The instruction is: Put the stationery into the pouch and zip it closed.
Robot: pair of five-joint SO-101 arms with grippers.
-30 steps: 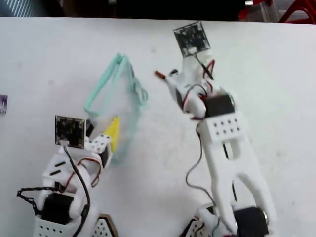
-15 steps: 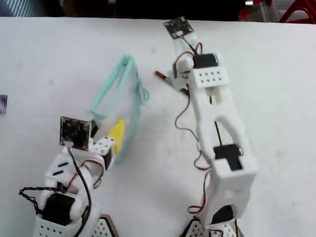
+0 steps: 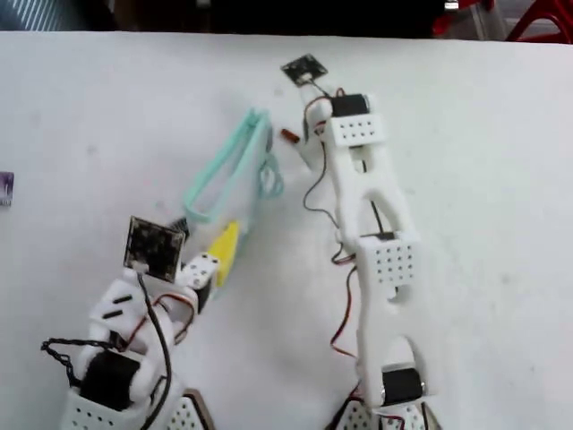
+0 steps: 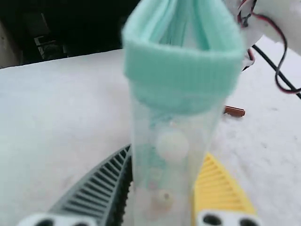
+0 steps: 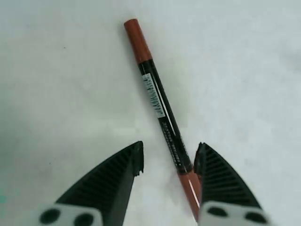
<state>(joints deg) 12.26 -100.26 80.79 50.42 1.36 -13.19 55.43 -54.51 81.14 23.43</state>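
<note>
The pouch (image 4: 181, 94) is clamped in the left jaws and the pen (image 5: 160, 106) is seen flat on the surface (image 5: 56, 70) against one tip of the wide-open right jaws, so it could easily be knocked sideways, not gripped.

Clear pouch (image 4: 181, 70) with mint-green trim, maybe whitish bits inside, black pen (image 5: 160, 106) with rust-brown ends, white desk (image 3: 474, 134)

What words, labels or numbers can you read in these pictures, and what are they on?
White label on the pen: it carries print, but too blurred to read.
pouch: no text visible.
purple item on the table, at the high view's left edge: too small to tell.
No legible text anywhere.
</note>
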